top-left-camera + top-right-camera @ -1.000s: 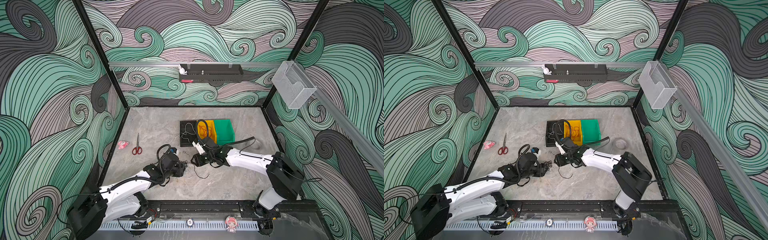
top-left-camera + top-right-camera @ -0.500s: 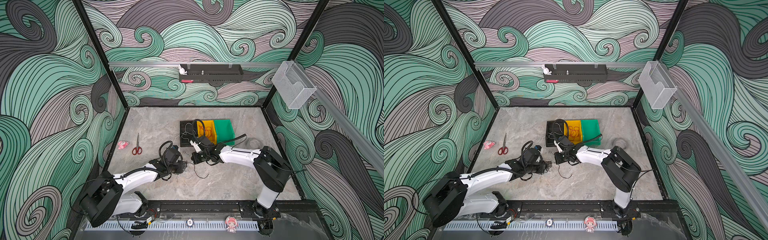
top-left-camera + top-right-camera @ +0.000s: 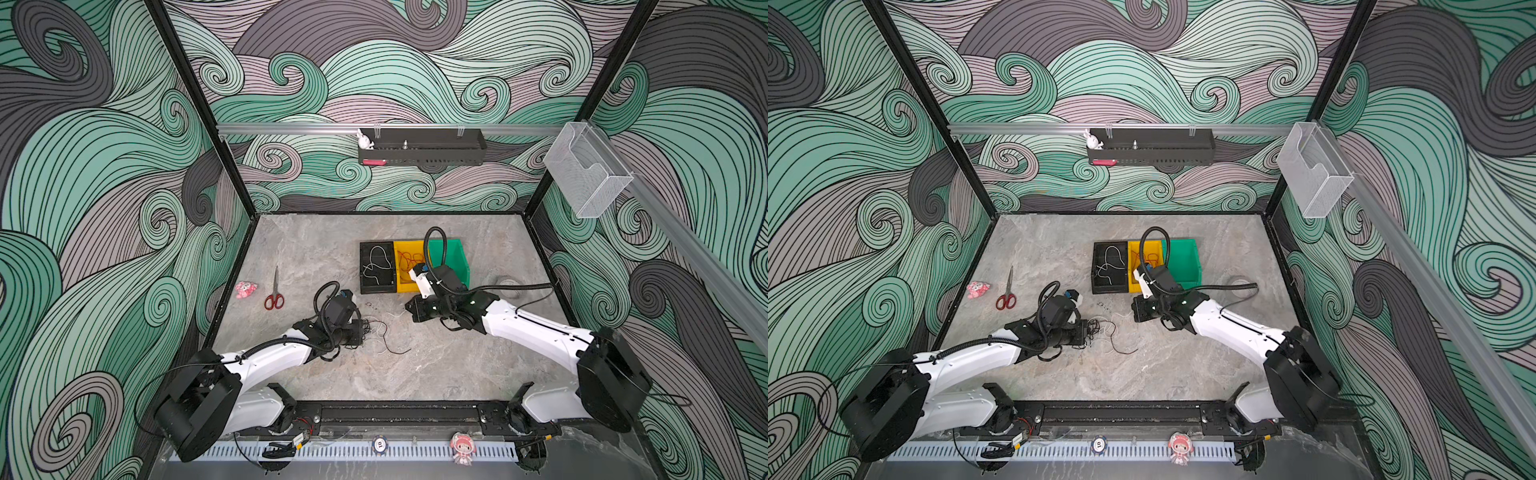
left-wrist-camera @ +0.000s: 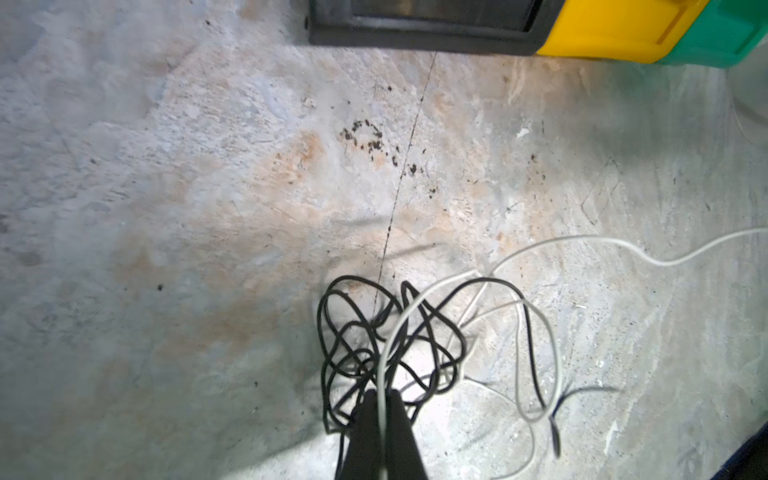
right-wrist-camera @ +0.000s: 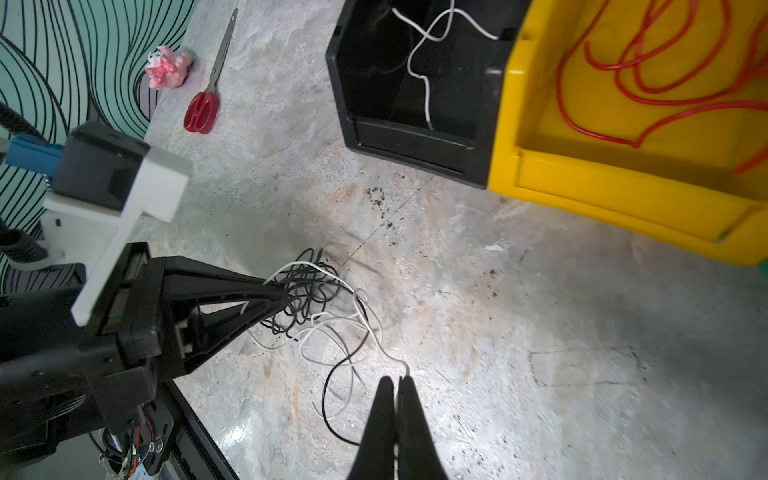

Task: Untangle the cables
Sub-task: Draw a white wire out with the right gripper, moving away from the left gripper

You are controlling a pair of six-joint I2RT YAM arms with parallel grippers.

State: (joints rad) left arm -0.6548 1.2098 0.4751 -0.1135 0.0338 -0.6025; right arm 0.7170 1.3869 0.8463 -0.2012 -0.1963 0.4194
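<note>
The cables [image 3: 376,329] look light and limp, so left jaws clench the black knot [image 4: 365,345] while right jaws pinch the white cable [image 5: 403,367] by its end.

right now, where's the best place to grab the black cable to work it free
Take the black cable's free tail, where it trails out of the tangle and lies flat and alone on the table. Come straight down with the jaws across it. The tangle itself is pinched in the left gripper and laced with white cable.
</note>
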